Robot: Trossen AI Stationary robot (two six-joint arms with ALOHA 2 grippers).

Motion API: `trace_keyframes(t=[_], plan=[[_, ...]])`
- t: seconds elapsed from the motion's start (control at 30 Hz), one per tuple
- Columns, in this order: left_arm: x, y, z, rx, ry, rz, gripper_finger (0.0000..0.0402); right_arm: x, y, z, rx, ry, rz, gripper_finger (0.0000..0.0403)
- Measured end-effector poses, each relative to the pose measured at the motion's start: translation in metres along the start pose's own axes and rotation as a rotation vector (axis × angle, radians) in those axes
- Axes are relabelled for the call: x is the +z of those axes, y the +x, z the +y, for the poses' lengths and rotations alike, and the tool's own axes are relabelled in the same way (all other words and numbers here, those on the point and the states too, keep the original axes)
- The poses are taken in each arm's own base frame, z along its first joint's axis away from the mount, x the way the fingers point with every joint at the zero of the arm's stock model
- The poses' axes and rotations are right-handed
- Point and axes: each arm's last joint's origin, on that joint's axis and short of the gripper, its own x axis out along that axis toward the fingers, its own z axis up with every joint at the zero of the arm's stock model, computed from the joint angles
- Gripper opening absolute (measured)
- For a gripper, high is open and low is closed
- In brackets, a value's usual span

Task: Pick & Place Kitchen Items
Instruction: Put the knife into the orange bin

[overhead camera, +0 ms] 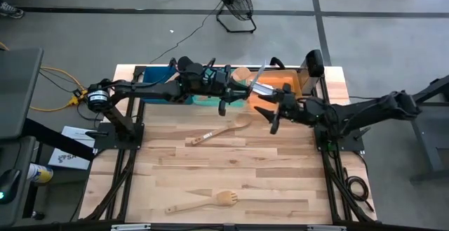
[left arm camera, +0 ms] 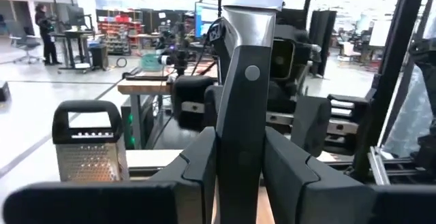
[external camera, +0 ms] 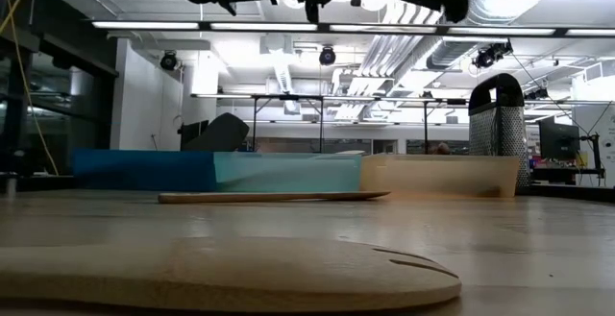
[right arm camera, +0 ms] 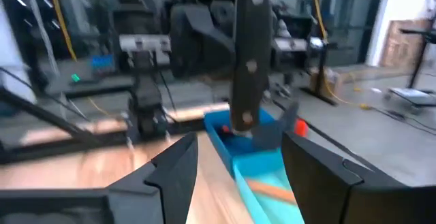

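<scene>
A black-handled steel knife [overhead camera: 257, 80] is up in the air over the table, with my left gripper [overhead camera: 238, 94] shut on it. In the left wrist view its handle [left arm camera: 240, 115] stands upright, the blade on top. My right gripper [overhead camera: 269, 116] is open just right of it. In the right wrist view the handle [right arm camera: 248, 60] hangs beyond the gap between the fingers, apart from them. A wooden spoon [overhead camera: 221, 131] lies flat mid-table. A wooden fork [overhead camera: 203, 201] lies near the front edge. My left gripper pinches the knife's black handle [left arm camera: 238, 163] between its two fingers, below the rivet and the steel bolster. The fingers come level from the table's left and lie across the handle. The knife is lifted clear and upright, blade up, its handle end hanging below the fingers.
The blue bin [overhead camera: 158, 83], the green bin and the orange bin [overhead camera: 289, 83] stand in a row along the far edge. A steel grater [overhead camera: 313, 62] stands at the far right corner. Bare wood shows between the spoon and the fork.
</scene>
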Motion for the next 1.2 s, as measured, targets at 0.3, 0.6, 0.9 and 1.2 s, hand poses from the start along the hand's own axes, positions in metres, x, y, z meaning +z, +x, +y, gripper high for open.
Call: trace_keyframes(t=[0.3,0.6,0.9,1.2], plan=[[0.001,0.000,-0.001,-0.042,0.004,-0.007,0.0084,-0.005,0.030,-0.019,0.045,0.096,-0.083,0.0203],[0.001,0.000,-0.001,-0.044,0.004,-0.007,0.0084,-0.010,0.042,-0.025,0.120,0.119,-0.112,0.0203],[-0.002,0.000,0.001,-0.024,-0.004,0.014,0.0084,-0.018,0.049,-0.024,0.148,0.134,-0.082,0.0203],[-0.002,0.000,0.001,-0.027,-0.004,0.014,0.0084,-0.011,0.048,-0.023,0.194,0.166,-0.143,0.0203]])
